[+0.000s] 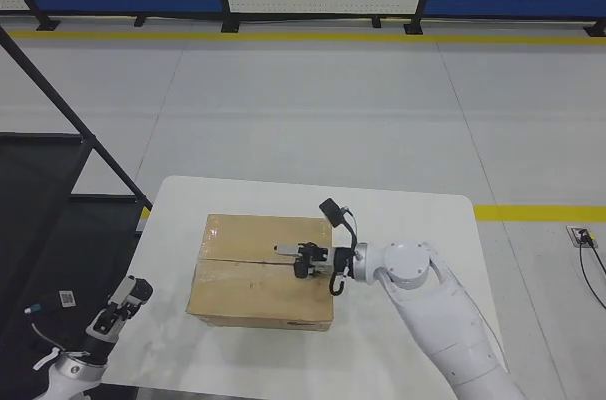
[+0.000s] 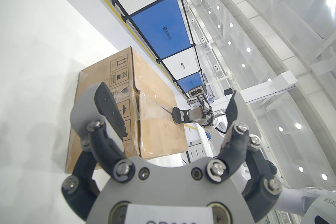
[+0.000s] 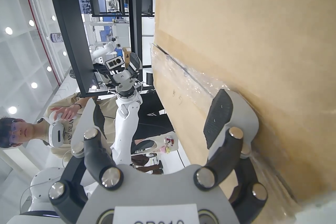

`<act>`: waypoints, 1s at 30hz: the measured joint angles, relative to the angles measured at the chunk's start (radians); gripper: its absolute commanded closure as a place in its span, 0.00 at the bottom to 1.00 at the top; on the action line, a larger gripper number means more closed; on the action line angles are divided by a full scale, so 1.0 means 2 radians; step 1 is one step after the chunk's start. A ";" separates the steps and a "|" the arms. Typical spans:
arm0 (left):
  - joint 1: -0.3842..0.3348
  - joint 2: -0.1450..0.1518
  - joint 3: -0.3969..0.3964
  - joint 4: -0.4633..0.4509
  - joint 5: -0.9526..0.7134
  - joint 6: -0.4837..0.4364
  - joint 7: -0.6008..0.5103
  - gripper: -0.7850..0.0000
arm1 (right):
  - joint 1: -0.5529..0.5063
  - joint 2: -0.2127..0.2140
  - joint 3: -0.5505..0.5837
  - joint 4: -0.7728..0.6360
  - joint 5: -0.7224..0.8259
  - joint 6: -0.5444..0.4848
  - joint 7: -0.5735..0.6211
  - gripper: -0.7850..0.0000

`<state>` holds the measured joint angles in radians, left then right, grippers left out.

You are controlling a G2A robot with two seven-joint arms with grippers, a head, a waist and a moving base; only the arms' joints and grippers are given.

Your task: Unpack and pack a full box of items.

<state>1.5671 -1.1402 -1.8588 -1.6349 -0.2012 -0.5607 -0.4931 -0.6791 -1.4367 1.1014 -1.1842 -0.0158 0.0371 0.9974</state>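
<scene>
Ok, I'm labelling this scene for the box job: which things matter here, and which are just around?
Part of the job:
cardboard box, taped shut
right claw, open over its seam
left claw, open, apart from the box

Just around:
white table
black frame
floor cable

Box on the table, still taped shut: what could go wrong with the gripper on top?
The right gripper rests one finger by the tape on the seam of the box; it could slip on the shiny film or dent the flaps. The left gripper is open, away from the box, so a push may slide it across the table.
</scene>
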 measured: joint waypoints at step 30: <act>-0.015 0.004 -0.004 0.018 -0.008 -0.002 -0.003 0.00 | -0.100 0.040 0.099 -0.129 -0.014 0.028 -0.029 0.00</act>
<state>1.5380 -1.1326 -1.8669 -1.5997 -0.2166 -0.5643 -0.4996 -0.8793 -1.3564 1.3001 -1.4421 -0.0433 0.0928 0.9390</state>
